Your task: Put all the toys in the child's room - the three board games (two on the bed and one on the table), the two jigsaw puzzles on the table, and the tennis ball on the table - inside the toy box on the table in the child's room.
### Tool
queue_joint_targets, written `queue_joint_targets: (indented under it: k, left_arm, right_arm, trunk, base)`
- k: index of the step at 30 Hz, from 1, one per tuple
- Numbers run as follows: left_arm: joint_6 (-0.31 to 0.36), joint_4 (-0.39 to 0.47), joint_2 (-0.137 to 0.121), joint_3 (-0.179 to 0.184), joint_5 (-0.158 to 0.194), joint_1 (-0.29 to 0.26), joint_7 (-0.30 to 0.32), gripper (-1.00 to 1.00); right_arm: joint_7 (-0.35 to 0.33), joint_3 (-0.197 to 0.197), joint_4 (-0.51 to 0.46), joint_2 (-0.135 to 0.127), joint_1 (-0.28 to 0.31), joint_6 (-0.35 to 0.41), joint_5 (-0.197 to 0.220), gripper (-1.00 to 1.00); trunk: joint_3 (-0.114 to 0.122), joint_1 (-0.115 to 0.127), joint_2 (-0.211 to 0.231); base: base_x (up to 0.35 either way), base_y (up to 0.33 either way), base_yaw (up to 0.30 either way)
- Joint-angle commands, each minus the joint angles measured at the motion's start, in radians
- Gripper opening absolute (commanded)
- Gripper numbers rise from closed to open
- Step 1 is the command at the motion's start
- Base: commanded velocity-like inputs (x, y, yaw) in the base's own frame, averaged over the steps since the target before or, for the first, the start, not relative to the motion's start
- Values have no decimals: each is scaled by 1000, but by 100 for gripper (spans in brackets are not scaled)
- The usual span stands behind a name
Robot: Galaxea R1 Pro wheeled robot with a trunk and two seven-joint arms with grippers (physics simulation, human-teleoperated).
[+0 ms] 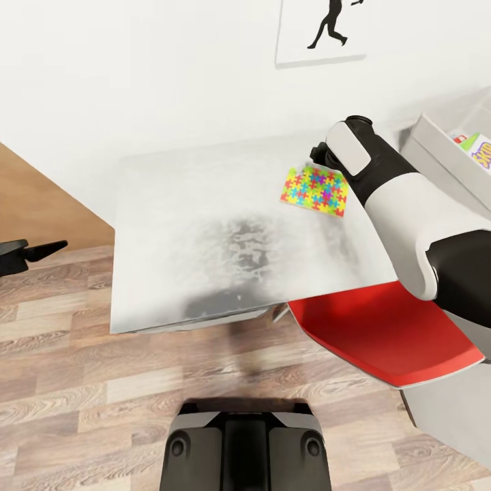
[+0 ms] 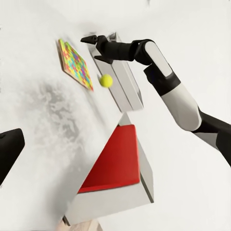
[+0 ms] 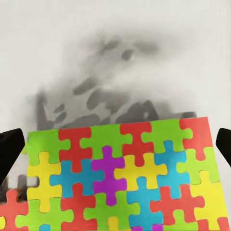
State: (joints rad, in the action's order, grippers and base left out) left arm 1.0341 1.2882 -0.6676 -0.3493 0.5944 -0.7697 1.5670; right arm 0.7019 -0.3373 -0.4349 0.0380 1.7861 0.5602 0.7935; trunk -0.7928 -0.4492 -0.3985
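Closest to you is the robot's dark grey base (image 1: pixel 245 447), sitting on the wood-plank floor (image 1: pixel 75 402). Off at your left side, your left black pincer (image 1: pixel 42 250) hangs over that floor, short of the table edge; only one dark finger pokes in, so I can't tell if it's apart or together.

Next up is the red-seated chair with the pale grey frame (image 1: pixel 389 334), tucked against the near edge of the white, grey-smudged tabletop (image 1: pixel 198 239), under your right forearm.

Your right black pincer (image 2: pixel 91 39) is stretched out over the table, and its fingers stand wide apart. In the right wrist view one dark fingertip (image 3: pixel 8 149) shows at each edge of the frame, with the flat multicoloured jigsaw puzzle board (image 3: pixel 120 178) lying between and just below them. Can't tell if they touch it yet; the puzzle looks flat on the table.

Nearer than the pincer, the small yellow-green tennis ball (image 2: pixel 106 80) sits on the table near the puzzle's corner, beside the pale grey open toy box (image 1: pixel 436 153). A colourful printed box (image 1: pixel 477 151) already sits inside it.

Farthest back is the white wall with a framed black silhouette picture (image 1: pixel 320 31).
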Motion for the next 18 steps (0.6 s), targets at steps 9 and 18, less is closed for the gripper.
queue_joint_targets:
  k: [9,18]
  left_arm:
    - [11,-1,2,0,-2,0,4,100]
    - [11,-1,2,0,-2,0,4,100]
  right_arm:
    - [7,-8,0,0,1,3,8,100]
    - [7,-8,1,-1,1,4,7,100]
  trunk:
    - [-1,-1,-2]
    - [-1,-1,-2]
  base:
    - [179,0,0]
    - [29,0,-44]
